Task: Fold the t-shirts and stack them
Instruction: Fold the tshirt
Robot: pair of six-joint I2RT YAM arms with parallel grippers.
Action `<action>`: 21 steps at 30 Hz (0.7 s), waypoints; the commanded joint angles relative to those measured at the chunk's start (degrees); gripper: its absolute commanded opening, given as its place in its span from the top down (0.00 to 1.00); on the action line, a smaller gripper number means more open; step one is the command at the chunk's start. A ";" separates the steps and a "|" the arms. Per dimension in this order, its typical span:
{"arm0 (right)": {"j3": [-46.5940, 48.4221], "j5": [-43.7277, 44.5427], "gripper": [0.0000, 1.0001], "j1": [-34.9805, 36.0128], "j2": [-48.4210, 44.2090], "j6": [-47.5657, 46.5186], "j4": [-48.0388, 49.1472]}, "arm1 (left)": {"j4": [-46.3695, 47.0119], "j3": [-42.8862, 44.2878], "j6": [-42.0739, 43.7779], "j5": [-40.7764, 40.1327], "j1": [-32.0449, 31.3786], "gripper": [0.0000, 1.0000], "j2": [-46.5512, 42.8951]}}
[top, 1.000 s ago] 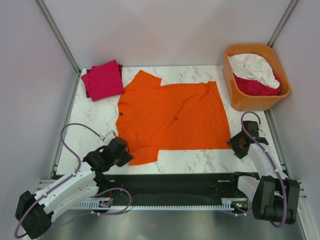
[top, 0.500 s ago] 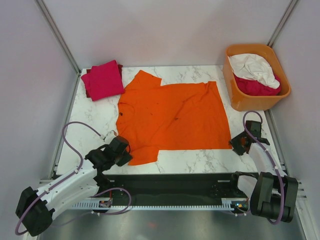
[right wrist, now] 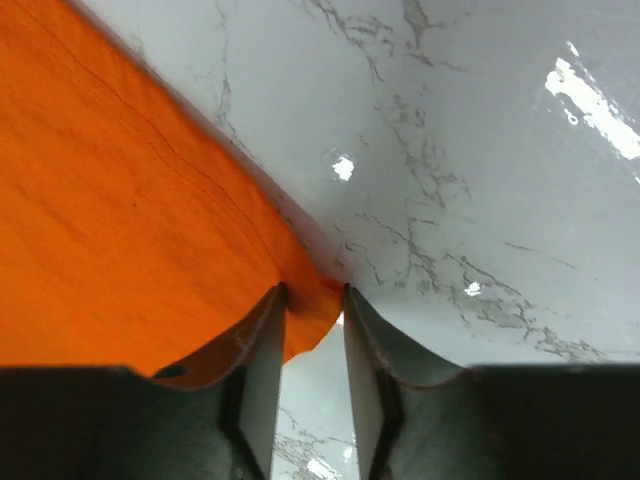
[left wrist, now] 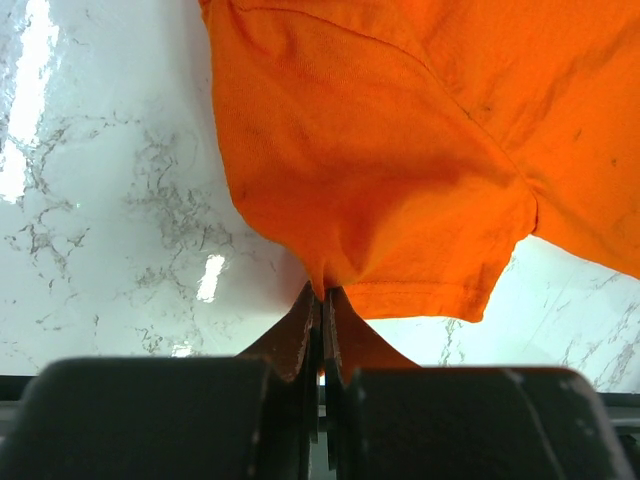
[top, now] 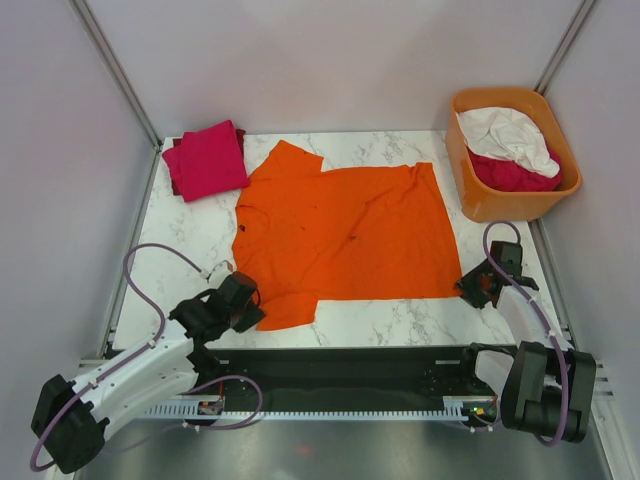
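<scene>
A bright orange t-shirt (top: 345,230) lies spread flat on the marble table (top: 190,250), collar to the left. My left gripper (top: 250,305) is shut on the edge of its near sleeve (left wrist: 400,130), the cloth pinched at the fingertips (left wrist: 322,292). My right gripper (top: 470,285) sits at the shirt's near right hem corner (right wrist: 100,220). Its jaws stand partly apart, with the corner of the cloth lying between them (right wrist: 313,292). A folded magenta-pink t-shirt (top: 210,158) rests at the back left on a darker crimson one (top: 172,165).
An orange plastic tub (top: 500,205) stands at the back right, holding a crumpled white t-shirt (top: 508,135) over a crimson one (top: 510,175). Grey walls close in the table on three sides. A black rail runs along the near edge (top: 340,370).
The right gripper's jaws have narrowed round the hem corner and that arm shifted slightly. The left gripper stays shut on the sleeve, unmoved.
</scene>
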 commanded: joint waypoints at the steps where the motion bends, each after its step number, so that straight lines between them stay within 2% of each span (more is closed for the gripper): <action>1: -1.88 -1.45 0.65 -0.23 1.34 -1.16 1.28 | 0.36 1.95 1.19 -2.50 0.00 0.98 -0.58; 2: -1.88 -1.89 0.85 -0.49 1.52 -1.43 1.72 | 0.28 1.86 1.10 -2.50 0.00 0.98 -0.49; 3: -1.79 -2.33 1.00 -0.58 1.52 -1.60 1.72 | 0.27 1.86 1.10 -2.50 0.00 0.98 -0.58; 7: -1.09 -5.05 1.00 -0.58 -0.05 -1.87 1.55 | -0.16 2.39 1.19 -2.59 -0.09 0.98 -0.93; 10: 1.89 -3.93 1.00 -0.58 -2.16 -3.27 -1.43 | -1.48 4.84 1.63 -3.20 -0.01 0.98 -1.19; 16: 10.24 0.12 1.00 -0.58 -6.65 -6.26 -10.31 | -13.16 13.89 1.72 -7.86 -0.09 0.98 -2.77; 21: 8.06 -0.93 1.00 -0.58 -11.30 -4.51 -12.08 | -16.15 13.47 0.40 -6.46 -0.09 0.98 -5.85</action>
